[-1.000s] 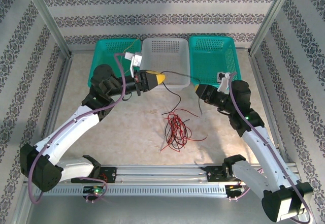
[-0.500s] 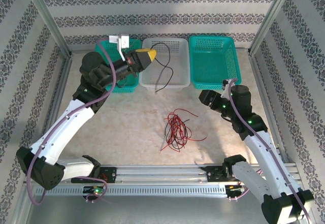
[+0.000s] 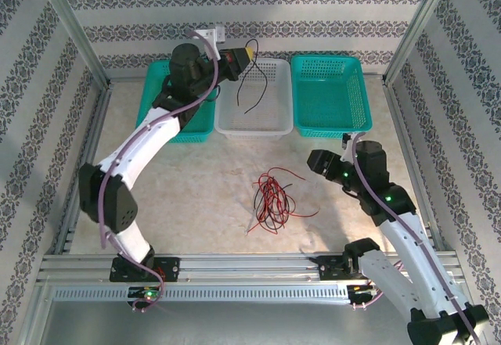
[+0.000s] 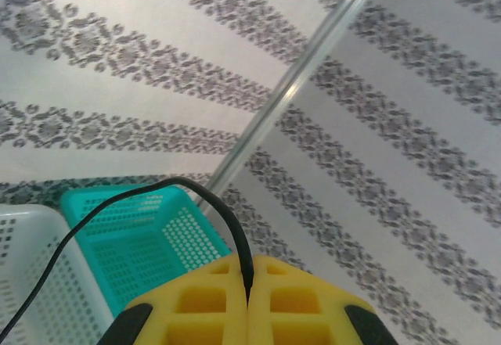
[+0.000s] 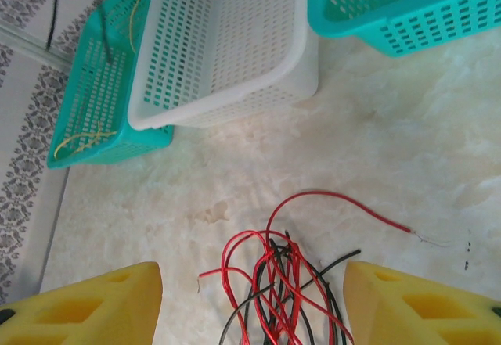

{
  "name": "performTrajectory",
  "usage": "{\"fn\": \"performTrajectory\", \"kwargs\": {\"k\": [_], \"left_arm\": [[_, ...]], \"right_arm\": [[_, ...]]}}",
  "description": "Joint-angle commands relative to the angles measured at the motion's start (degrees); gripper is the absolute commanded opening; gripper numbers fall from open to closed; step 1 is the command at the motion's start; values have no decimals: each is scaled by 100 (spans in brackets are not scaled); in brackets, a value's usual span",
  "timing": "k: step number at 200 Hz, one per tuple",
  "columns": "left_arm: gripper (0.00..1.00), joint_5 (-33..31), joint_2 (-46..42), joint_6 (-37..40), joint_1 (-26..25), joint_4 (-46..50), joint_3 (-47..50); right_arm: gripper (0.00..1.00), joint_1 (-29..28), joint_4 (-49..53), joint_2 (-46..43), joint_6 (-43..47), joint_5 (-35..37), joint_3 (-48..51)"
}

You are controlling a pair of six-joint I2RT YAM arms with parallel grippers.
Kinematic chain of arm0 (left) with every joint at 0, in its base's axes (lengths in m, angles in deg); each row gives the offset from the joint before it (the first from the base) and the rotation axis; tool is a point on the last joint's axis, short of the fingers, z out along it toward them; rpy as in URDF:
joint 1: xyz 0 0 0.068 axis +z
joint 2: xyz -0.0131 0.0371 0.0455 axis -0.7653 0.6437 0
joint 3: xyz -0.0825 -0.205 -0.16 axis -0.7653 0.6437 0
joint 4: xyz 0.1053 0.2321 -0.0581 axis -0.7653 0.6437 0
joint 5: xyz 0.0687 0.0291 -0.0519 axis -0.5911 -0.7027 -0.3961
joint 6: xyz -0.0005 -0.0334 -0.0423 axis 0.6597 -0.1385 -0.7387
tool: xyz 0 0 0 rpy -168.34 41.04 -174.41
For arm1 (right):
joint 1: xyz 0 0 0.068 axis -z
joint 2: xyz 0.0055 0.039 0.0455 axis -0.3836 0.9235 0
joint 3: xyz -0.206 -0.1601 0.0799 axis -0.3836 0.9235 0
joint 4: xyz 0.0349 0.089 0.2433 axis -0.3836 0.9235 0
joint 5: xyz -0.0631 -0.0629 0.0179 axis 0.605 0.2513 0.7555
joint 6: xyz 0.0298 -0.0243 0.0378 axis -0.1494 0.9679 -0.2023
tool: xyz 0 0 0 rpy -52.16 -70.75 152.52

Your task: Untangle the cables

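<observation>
Cables (image 3: 270, 200): red-and-black tangle mid-bench, just ahead of right end effector (image 3: 314, 159), fingers apart, the nearer arm. One black cable (image 4: 168, 181) clamped in left end effector (image 4: 249, 314), dangling lengthwise over white basket (image 3: 254, 131), far edge.

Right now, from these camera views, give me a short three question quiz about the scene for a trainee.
1. True or false: the right end effector is shut on a red cable.
2. Which cable does the left end effector grip? A yellow, B black, C red.
3. Name the basket that holds the yellow cable.
Key: 1 false, it is open. 2 B, the black cable. 3 the left teal basket.
</observation>
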Motion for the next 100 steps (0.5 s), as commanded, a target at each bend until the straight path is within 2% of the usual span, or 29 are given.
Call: {"fn": "performTrajectory", "kwargs": {"k": [1,12,23,35,60,83,100], "left_arm": [[17,-286,488,0,153,160,-500],[44,-381,726,35,192,255,-618],[56,-530,857,76,202,319,-636],[65,-674,917,71,200,338,-550],[77,-792,820,62,202,332,-277],[79,-689,508,90,199,191,112],[83,-639,506,334,200,769,-53]], "right_arm": [[63,-185,119,-36,-63,258,89],[63,-294,144,-21,-65,341,65],[62,-386,193,-9,-54,432,30],[63,-484,250,12,-36,521,-20],[62,-710,321,115,5,697,-109],[62,-909,322,324,25,847,-138],[62,-1033,283,516,34,893,-166]]}}
